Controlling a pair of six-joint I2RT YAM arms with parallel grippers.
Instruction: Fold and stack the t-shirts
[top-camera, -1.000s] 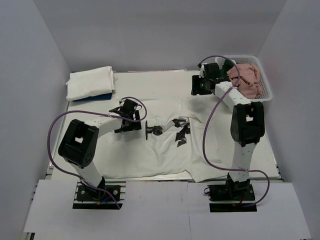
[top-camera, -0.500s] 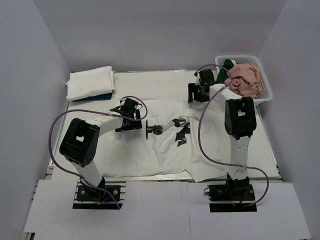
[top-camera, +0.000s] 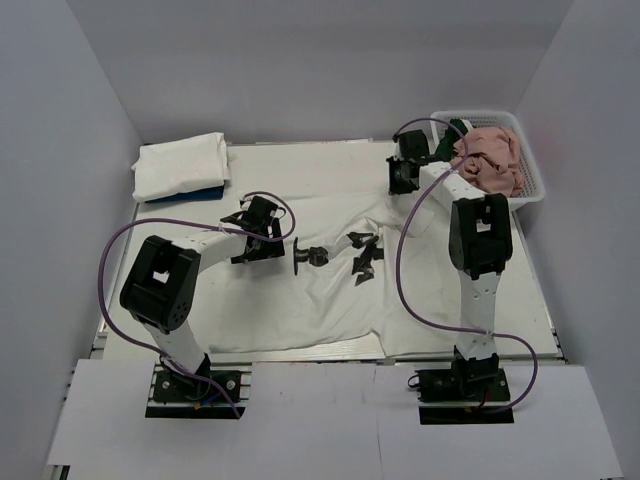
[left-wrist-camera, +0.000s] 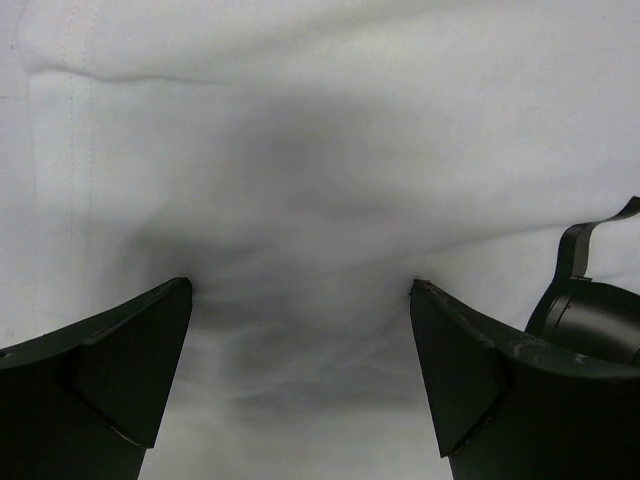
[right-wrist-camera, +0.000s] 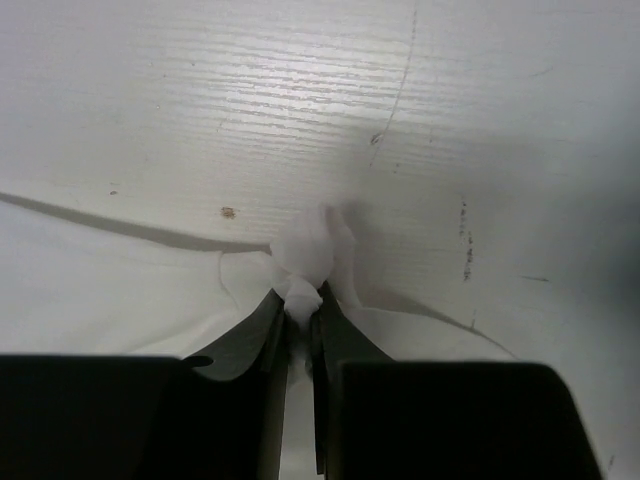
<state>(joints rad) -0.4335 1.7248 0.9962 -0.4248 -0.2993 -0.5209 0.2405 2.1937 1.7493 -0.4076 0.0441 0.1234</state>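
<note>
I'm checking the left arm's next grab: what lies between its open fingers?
Only wrinkled white cloth of the spread printed t-shirt shows between the left gripper's fingers, nothing else; the left wrist view shows it.

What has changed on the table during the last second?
The right gripper shifted left, away from the basket, and closed on the far edge of the printed t-shirt, bunching it. The left gripper stayed open above that shirt; the folded stack and basket did not move.
</note>
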